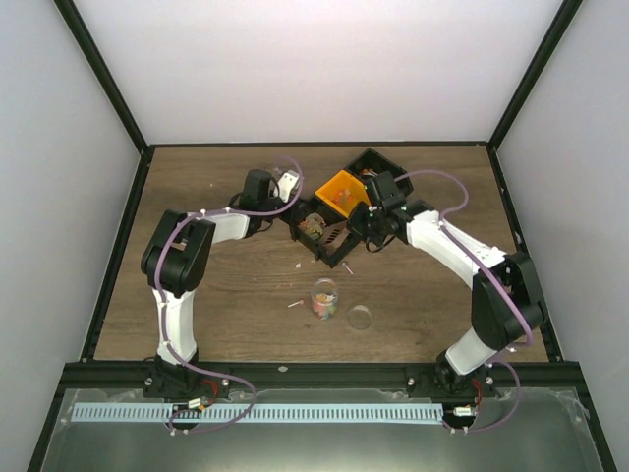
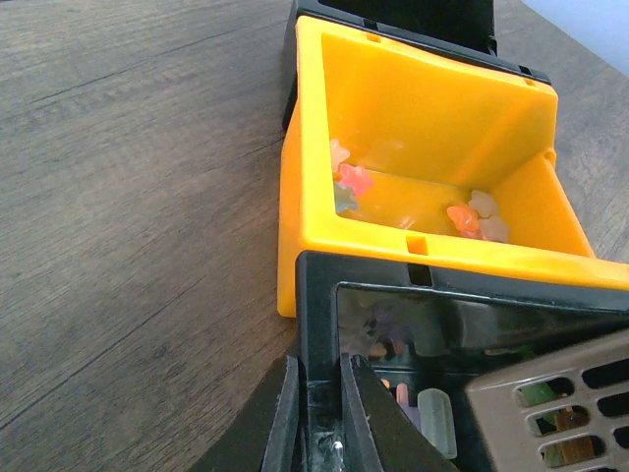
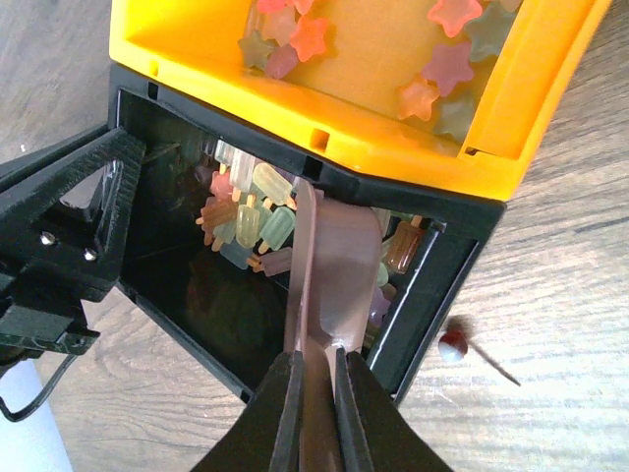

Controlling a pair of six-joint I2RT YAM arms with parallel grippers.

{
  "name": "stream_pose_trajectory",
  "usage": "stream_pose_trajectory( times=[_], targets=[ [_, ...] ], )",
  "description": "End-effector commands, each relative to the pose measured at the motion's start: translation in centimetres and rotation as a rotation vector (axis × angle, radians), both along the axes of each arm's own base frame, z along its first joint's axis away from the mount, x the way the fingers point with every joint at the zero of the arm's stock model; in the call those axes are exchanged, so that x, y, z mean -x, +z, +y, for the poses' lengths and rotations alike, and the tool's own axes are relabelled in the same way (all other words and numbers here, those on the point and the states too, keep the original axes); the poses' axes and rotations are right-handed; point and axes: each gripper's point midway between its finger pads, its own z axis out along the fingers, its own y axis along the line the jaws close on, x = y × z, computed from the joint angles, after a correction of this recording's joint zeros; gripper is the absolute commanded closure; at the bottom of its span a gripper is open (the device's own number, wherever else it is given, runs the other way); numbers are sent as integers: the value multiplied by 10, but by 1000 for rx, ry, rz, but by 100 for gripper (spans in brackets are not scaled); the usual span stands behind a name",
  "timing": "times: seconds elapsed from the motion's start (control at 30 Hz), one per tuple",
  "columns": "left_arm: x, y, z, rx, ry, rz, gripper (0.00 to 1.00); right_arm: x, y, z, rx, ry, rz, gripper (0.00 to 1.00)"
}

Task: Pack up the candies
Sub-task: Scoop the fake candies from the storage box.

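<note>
The candies show in four places: popsicle-shaped ones (image 3: 256, 211) in the black bin (image 1: 329, 239), star-shaped ones (image 3: 447, 64) in the orange bin (image 1: 342, 192) beside it, some in the second black bin behind the orange one, and a mixed heap in the small clear cup (image 1: 324, 298). My left gripper (image 2: 319, 369) is shut on the black bin's wall (image 2: 319, 315), at the bin's left side (image 1: 295, 224). My right gripper (image 3: 314, 359) is shut on the handle of a brownish scoop (image 3: 339, 256), whose perforated blade (image 2: 560, 393) reaches down into the black bin among the popsicle candies.
A clear round lid (image 1: 360, 317) lies right of the cup. A loose red-and-white candy on a stick (image 3: 452, 344) lies on the wood beside the black bin, another (image 1: 295, 303) left of the cup. A second black bin (image 1: 378, 162) stands behind the orange one.
</note>
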Motion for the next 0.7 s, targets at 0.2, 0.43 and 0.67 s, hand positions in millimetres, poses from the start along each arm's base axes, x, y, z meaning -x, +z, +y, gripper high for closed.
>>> stream_pose_trajectory(
  times=[0.2,0.43,0.67],
  targets=[
    [28,-51,-5,-46,-61,145,96,14,-33,-26,215,-61,180,99],
    [29,-54,-6,-48,-66,152,96,1,-73,-1,159,-6,152,99],
    [30,-55,-5,-50,-67,159,96,-11,-66,1,130,-64,115,99]
  ],
)
